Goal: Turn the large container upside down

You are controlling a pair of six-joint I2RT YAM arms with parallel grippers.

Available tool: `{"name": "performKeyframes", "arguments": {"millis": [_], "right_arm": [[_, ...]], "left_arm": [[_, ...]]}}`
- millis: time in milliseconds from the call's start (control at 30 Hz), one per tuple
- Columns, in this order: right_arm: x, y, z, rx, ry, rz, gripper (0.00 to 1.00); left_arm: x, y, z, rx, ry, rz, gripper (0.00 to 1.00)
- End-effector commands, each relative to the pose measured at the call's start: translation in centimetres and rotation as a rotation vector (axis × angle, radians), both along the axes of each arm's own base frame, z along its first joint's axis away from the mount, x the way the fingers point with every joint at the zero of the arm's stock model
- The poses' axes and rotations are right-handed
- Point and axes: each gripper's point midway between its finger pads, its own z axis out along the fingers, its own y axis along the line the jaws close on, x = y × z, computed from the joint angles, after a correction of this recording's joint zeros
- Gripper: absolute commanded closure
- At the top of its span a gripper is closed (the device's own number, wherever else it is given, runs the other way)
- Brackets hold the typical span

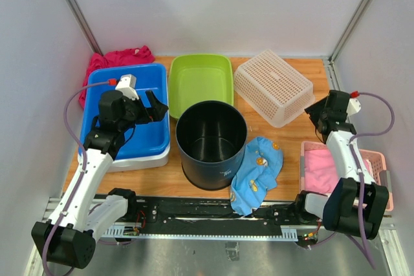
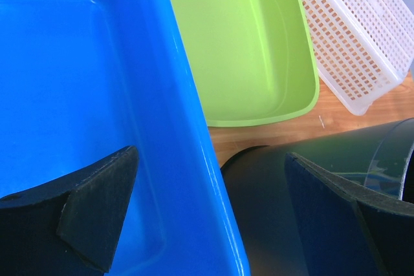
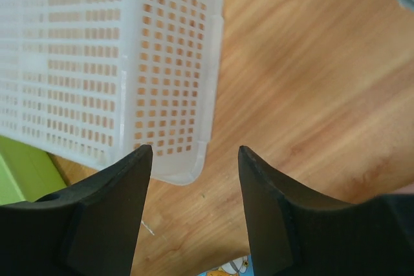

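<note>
The large container is a black round bin [image 1: 208,174] standing upright with its open mouth up, at the table's middle front. Its dark wall shows in the left wrist view [image 2: 272,218]. My left gripper [image 1: 157,106] is open and empty. It hovers over the right rim of a blue tub [image 1: 139,139], just left of the bin; in the left wrist view [image 2: 210,153] the tub's rim and the bin's side lie between the fingers. My right gripper [image 1: 315,113] is open and empty above the bare wood at the right, apart from the bin [image 3: 194,150].
A green tub [image 1: 200,82] stands behind the bin and a white perforated basket [image 1: 275,85] lies upside down at back right, near my right fingers [image 3: 97,50]. A blue patterned cloth [image 1: 259,172] lies against the bin's right side. A pink basket [image 1: 376,158] holds pink cloth. Red cloth [image 1: 119,57] lies back left.
</note>
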Motion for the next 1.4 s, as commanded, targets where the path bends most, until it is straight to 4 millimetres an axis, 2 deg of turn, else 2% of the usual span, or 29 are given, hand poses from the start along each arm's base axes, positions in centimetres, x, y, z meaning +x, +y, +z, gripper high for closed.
{"name": "performKeyframes", "arguments": {"millis": [0, 67, 133, 200, 267, 333, 367, 400, 467, 700, 900, 1000, 1033, 1100, 1200, 1233, 1367], "right_arm": [[3.0, 2.7, 5.2, -0.249, -0.039, 0.343, 0.43], [5.0, 5.9, 6.9, -0.363, -0.016, 0.531, 0.43], [6.7, 9.1, 7.5, -0.446, 0.035, 0.69, 0.43], [8.3, 12.0, 7.5, -0.514, 0.096, 0.817, 0.42], [9.9, 13.7, 7.3, -0.592, 0.157, 0.889, 0.39], [11.5, 14.5, 7.0, -0.646, 0.215, 0.922, 0.36], [12.3, 15.1, 6.4, -0.65, 0.235, 0.963, 0.27], [13.0, 15.8, 6.2, -0.648, 0.238, 1.008, 0.24], [14.1, 16.4, 4.7, -0.659, 0.301, 1.068, 0.22], [16.7, 18.1, 2.0, -0.783, 0.357, 1.221, 0.19], [17.8, 17.2, -0.5, -0.823, 0.42, 1.192, 0.18], [18.9, 13.5, -0.3, -0.854, 0.498, 0.931, 0.17], [18.9, 11.8, 0.1, -0.833, 0.516, 0.786, 0.17], [18.1, 9.2, 0.0, -0.735, 0.539, 0.598, 0.17], [17.3, 7.0, -1.1, -0.558, 0.516, 0.443, 0.17], [17.2, 6.8, -1.6, -0.499, 0.507, 0.419, 0.17], [17.0, 4.9, -2.6, -0.394, 0.505, 0.303, 0.16]], "left_arm": [[0.1, -0.1, 0.6, -0.012, -0.025, -0.006, 0.01], [0.3, -0.1, 0.5, -0.017, -0.024, -0.003, 0.01], [0.5, -0.1, 0.5, -0.021, -0.023, 0.0, 0.01], [0.5, -0.2, 0.5, -0.023, -0.02, 0.002, 0.01], [0.4, -0.1, 0.6, -0.025, -0.02, 0.007, 0.01], [0.1, 0.1, 0.9, -0.025, -0.028, 0.014, 0.01], [0.0, 0.2, 1.0, -0.023, -0.032, 0.018, 0.01], [-0.1, 0.3, 1.1, -0.019, -0.035, 0.021, 0.01], [-0.2, 0.5, 1.2, -0.011, -0.038, 0.027, 0.01], [-0.1, 0.4, 0.9, -0.013, -0.025, 0.027, 0.01], [-0.3, 0.3, 1.2, -0.024, -0.027, 0.026, 0.01], [-0.4, 0.4, 1.1, -0.022, -0.024, 0.029, 0.01], [-0.4, 0.4, 1.1, -0.022, -0.023, 0.029, 0.01], [-0.4, 0.4, 1.1, -0.021, -0.022, 0.031, 0.01], [-0.5, 0.4, 1.1, -0.024, -0.02, 0.031, 0.01], [-0.5, 0.4, 1.2, -0.024, -0.021, 0.029, 0.01], [-0.6, 0.5, 1.1, -0.019, -0.019, 0.032, 0.01]]}}
